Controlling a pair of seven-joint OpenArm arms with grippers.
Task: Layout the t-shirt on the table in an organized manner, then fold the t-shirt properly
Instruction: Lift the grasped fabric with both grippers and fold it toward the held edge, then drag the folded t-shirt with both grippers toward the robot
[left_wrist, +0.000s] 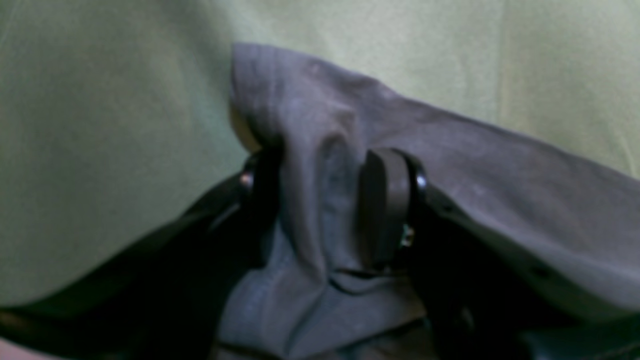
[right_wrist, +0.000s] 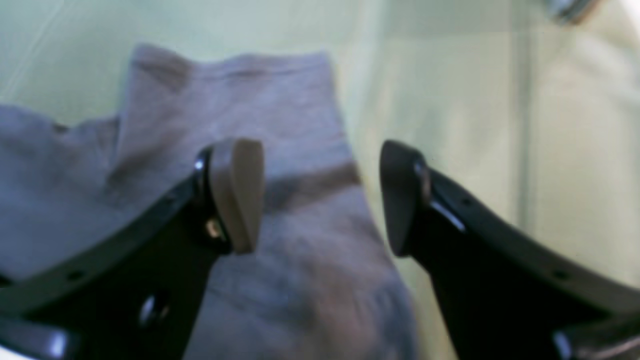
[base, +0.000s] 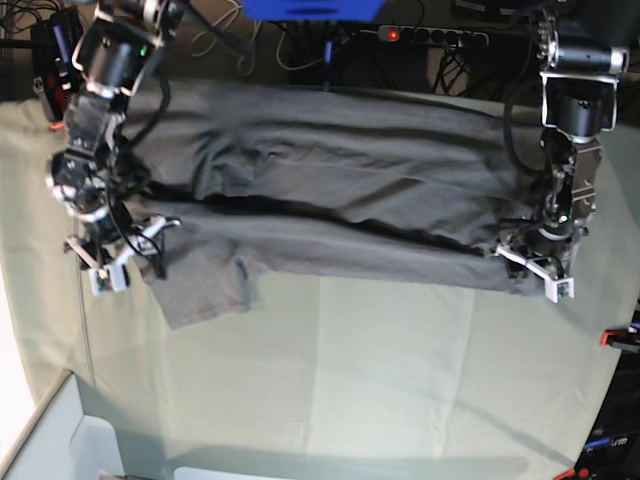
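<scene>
Black jaws of your left gripper (left_wrist: 330, 200) stand partly apart with a bunched fold of the plain dark grey cotton t-shirt (base: 330, 200) between them; whether it grips, you cannot tell. Your right gripper (right_wrist: 320, 195) is released above a sleeve. Folded lengthwise, the shirt spans the pale sage-green cloth table (base: 400, 370) along its far edge, one gripper at each end.

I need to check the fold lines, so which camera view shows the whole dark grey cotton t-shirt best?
The base view: the dark grey cotton t-shirt lies stretched across the table, sleeve included. The left wrist view shows only bunched cloth between fingers; the right wrist view shows one blurred edge.
</scene>
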